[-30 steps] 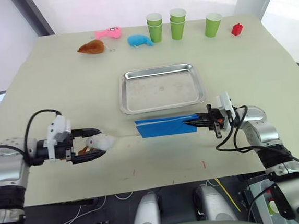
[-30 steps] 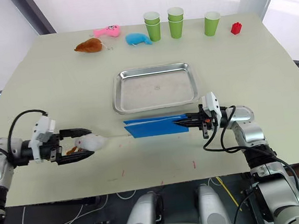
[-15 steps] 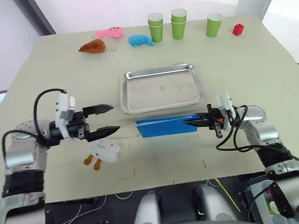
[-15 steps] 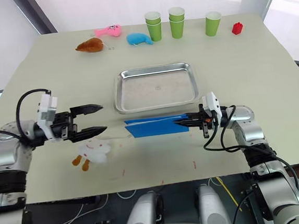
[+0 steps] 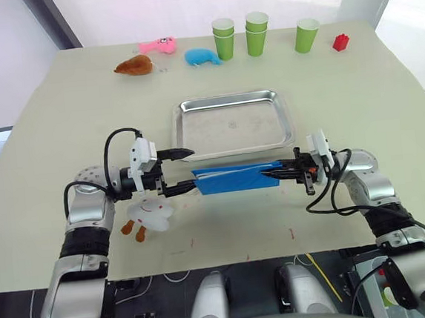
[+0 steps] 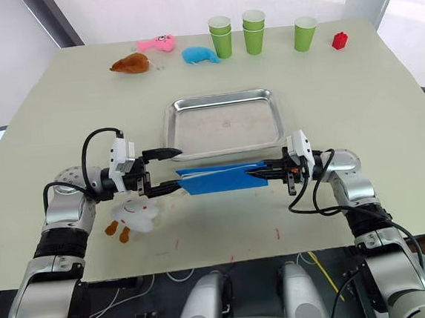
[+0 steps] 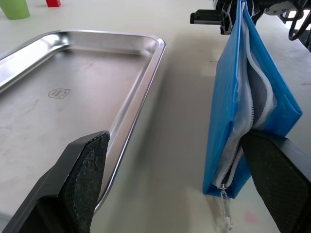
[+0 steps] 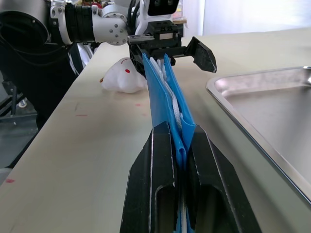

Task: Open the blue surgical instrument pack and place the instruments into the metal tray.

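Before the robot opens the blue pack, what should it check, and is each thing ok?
1. Right gripper shut on the blue pack: ok.
2. Left gripper open at the pack's other end: ok.
3. Left fingers gripping the pack: not ok.
4. Zipper partly undone, white lining showing: ok.
5. Metal tray bare and beside the pack: ok.
6. Tools inside: cannot tell.

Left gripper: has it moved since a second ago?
Yes. The left gripper let go of the white plush and swung toward the tray, now open at the pack's left end.
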### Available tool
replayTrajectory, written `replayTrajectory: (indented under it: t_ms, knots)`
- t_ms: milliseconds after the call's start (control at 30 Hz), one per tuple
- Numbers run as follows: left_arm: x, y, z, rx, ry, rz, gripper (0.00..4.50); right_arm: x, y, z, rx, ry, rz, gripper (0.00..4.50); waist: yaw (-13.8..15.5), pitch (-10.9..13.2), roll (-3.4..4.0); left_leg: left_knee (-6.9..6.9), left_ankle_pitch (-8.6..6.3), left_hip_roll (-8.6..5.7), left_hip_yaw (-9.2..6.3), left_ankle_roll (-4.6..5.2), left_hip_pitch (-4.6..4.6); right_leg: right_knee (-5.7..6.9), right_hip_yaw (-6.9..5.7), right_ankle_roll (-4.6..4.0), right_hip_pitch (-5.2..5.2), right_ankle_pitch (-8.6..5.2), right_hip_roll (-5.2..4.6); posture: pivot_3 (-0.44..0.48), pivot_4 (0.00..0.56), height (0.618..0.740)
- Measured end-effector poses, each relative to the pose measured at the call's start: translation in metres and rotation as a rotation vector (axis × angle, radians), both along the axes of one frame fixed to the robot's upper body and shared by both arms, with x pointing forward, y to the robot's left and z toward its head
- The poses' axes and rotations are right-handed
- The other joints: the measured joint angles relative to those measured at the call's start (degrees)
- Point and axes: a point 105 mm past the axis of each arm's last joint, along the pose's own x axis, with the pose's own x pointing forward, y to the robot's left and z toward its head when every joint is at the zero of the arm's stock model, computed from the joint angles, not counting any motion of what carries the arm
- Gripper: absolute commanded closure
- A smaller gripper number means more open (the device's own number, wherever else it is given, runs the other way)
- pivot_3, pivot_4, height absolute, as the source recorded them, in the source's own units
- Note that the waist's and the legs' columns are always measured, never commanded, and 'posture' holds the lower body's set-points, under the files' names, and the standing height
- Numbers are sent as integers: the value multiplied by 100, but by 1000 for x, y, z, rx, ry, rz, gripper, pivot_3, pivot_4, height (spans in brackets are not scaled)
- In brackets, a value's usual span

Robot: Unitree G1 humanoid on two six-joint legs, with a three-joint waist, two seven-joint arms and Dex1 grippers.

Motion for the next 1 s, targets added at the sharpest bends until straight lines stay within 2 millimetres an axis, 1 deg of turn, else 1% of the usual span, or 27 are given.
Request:
replayTrajectory:
  t_ms: [33, 100, 167, 233, 267, 300, 367, 433, 700, 967, 1000]
  knots:
    - [0, -1, 0, -3, 2, -4, 525, 0, 0, 0, 0, 0, 0, 4500, 1, 0, 0, 0, 0, 0, 0, 0, -1, 0, 0, 0, 0, 0, 0, 0, 150, 740]
    - [0, -2, -1, -4, 7, -13, 769, 0, 0, 0, 0, 0, 0, 4500, 0, 0, 0, 1, 0, 0, 0, 0, -1, 0, 0, 0, 0, 0, 0, 0, 150, 740]
    - [-1, -5, -2, -7, 15, -30, 1660, 0, 0, 0, 0, 0, 0, 4500, 1, 0, 0, 1, 0, 0, 0, 0, -1, 0, 0, 0, 0, 0, 0, 0, 150, 740]
    - [-3, -9, -3, -21, 35, -60, 2450, 0, 0, 0, 1, 0, -2, 4500, -1, 0, 0, 1, 0, 0, 0, 0, -1, 1, 0, 0, 0, 0, 0, 0, 150, 740]
    - [-3, -9, -3, -24, 41, -65, 2607, 0, 0, 0, 1, 0, -3, 4500, -2, 0, 0, 1, 0, 0, 0, 0, -1, 1, 0, 0, 0, 0, 0, 0, 150, 740]
    - [-4, -9, -3, -28, 47, -69, 3131, 0, 0, 0, 1, 0, -3, 4500, -2, 0, 0, 1, 0, 0, -1, 0, -1, 1, 0, 0, 0, 0, 0, 0, 150, 740]
    - [-7, -11, -2, -36, 74, -94, 3833, 0, 0, 0, 2, 0, -5, 4500, 0, 0, 0, 2, 0, 0, -1, 0, -2, 1, 0, 0, 0, 0, 0, 0, 150, 740]
    - [-11, -14, -1, -41, 109, -117, 4314, 1, 0, 0, 2, 1, -7, 4500, 0, 0, 0, 3, 0, 0, -1, 0, -2, 2, 0, 0, 0, 0, 0, 0, 150, 740]
    - [-17, -17, -2, -51, 183, -132, 4314, 2, -4, -1, -5, 40, -16, 4500, 1, 0, 0, 3, 0, 0, -3, 0, -3, 1, 0, 0, 0, 0, 0, 0, 150, 740]
    - [-24, -27, -1, -79, 225, -169, 4314, -9, -14, 5, -20, 85, -5, 4500, 5, 0, -1, 5, 0, -1, -5, 0, -5, 1, -2, 0, 0, 0, 0, 0, 150, 740]
    - [-24, -28, -1, -82, 224, -171, 4500, -9, -15, 5, -20, 93, -9, 3926, 6, 0, 0, 6, 0, -1, -5, 0, -5, 1, -2, 0, 0, 0, 0, 0, 150, 740]
